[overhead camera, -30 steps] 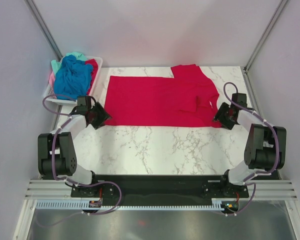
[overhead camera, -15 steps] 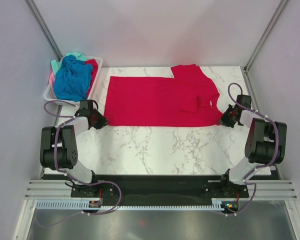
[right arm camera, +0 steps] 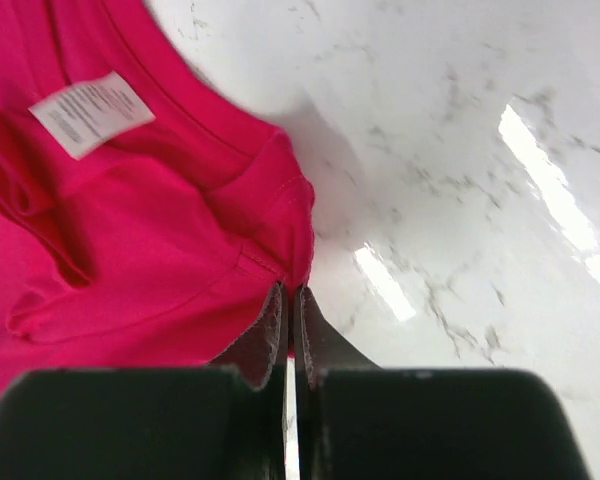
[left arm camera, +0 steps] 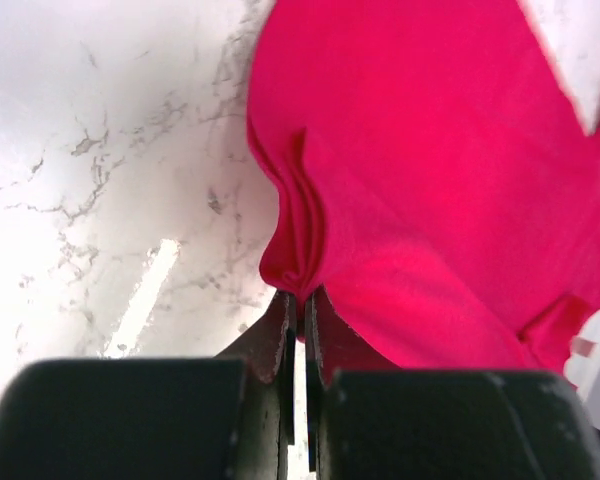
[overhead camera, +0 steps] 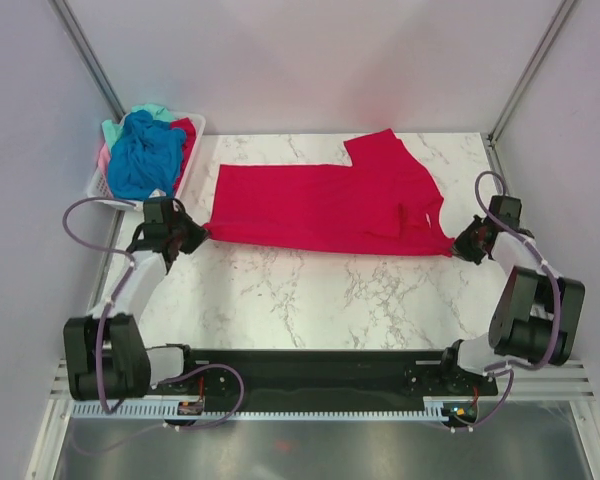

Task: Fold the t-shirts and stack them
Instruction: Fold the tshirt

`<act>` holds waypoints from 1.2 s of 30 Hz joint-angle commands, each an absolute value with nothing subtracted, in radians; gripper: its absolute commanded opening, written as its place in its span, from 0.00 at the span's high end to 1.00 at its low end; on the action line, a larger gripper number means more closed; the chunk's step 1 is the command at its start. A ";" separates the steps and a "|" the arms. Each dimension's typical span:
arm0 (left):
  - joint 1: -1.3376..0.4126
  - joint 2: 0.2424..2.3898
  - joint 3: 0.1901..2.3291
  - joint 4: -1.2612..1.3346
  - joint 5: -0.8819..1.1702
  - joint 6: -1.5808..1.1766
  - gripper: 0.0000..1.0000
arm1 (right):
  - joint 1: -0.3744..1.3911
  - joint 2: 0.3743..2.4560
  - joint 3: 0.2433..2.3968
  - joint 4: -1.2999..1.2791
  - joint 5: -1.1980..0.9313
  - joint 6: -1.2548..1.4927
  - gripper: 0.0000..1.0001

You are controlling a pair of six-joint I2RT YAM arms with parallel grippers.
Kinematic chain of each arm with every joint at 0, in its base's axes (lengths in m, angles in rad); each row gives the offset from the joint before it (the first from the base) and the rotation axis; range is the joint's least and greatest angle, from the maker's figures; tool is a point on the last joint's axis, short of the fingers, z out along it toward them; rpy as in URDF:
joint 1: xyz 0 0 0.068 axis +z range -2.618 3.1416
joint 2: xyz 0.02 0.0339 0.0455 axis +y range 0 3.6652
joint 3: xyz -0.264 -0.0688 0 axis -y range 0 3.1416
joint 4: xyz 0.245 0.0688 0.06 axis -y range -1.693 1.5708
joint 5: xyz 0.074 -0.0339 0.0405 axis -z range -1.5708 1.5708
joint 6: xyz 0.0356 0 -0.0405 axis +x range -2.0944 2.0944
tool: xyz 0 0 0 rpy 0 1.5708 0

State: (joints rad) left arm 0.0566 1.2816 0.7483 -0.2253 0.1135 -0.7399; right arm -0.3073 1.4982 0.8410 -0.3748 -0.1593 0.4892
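Item 1, crimson t-shirt (overhead camera: 325,205): I see it spread lengthwise across the far half of the worktop (overhead camera: 310,295). One sleeve points to the far side. A white care label (right arm camera: 90,112) shows inside the collar at the right end. The near edge runs in a nearly straight line from one pincer to the other.

Item 2, left pincer (overhead camera: 193,234): closed on the shirt's near-left corner. My left wrist view shows the cloth bunched in folds between the fingers (left arm camera: 265,340), jaws almost together.

Item 3, right pincer (overhead camera: 464,246): clamped on the shirt's near-right corner, beside the collar, with a stitched hem nipped between the jaws.

Item 4, white slatted basket (overhead camera: 102,188): at the far-left corner. It holds a heap with a blue t-shirt (overhead camera: 145,155) on top, a teal t-shirt (overhead camera: 150,108) behind it, a pink t-shirt (overhead camera: 103,160) at the left and a red t-shirt (overhead camera: 185,130) at the right.
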 commanded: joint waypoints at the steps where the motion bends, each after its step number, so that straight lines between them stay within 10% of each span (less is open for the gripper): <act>1: 0.063 1.142 0.706 -0.339 0.084 -0.733 0.98 | -0.353 1.370 0.799 -0.459 -0.095 0.522 1.00; 10: 0.064 0.769 0.580 -0.575 0.113 -0.798 0.89 | -0.463 1.175 0.718 -0.621 -0.101 0.525 0.97; 13: 0.063 0.645 0.520 -0.626 0.147 -0.857 0.82 | -0.508 1.128 0.718 -0.660 -0.150 0.575 0.76; 14: 0.043 0.615 0.509 -0.627 0.156 -0.879 0.67 | -0.521 1.111 0.718 -0.667 -0.169 0.586 0.47; 17: 0.041 0.565 0.575 -0.699 0.196 -0.893 0.41 | -0.574 1.080 0.741 -0.718 -0.195 0.592 0.11; 20: 0.041 0.568 0.695 -0.768 0.186 -0.826 0.25 | -0.629 1.037 0.781 -0.758 -0.190 0.572 0.07; 28: 0.041 0.633 0.810 -0.736 0.189 -0.562 0.21 | -0.485 1.049 0.971 -0.597 -0.265 0.584 0.08; 36: 0.041 0.692 0.772 -0.678 0.253 -0.465 0.23 | -0.091 1.621 1.541 -0.566 -0.026 0.470 0.08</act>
